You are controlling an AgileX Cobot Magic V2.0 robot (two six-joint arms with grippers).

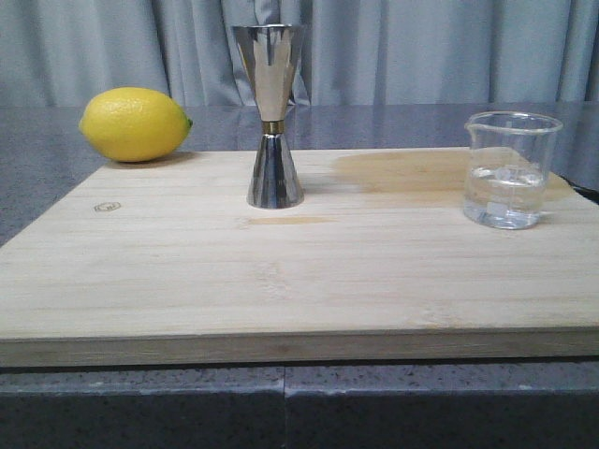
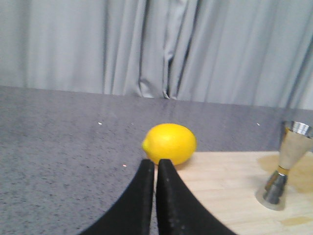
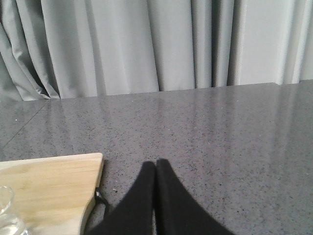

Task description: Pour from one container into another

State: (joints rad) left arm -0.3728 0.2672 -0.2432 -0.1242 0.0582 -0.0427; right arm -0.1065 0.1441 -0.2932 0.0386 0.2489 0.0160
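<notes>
A clear glass beaker (image 1: 510, 170) with some clear liquid stands upright at the right of the wooden board (image 1: 281, 281); only part of it shows in the right wrist view. The steel hourglass jigger (image 1: 271, 116) with a gold waist band stands upright at the board's back middle and shows as the jigger (image 2: 285, 166) in the left wrist view. Neither gripper appears in the front view. My left gripper (image 2: 156, 163) is shut and empty, well short of the lemon. My right gripper (image 3: 155, 163) is shut and empty over the grey counter, off the board's right end.
A yellow lemon (image 1: 135, 123) lies at the board's back left corner, also seen as the lemon (image 2: 169, 143) beyond the left fingers. A damp patch (image 1: 402, 173) marks the board between jigger and beaker. Grey speckled counter (image 3: 220, 137) surrounds the board; grey curtains (image 1: 421, 47) hang behind.
</notes>
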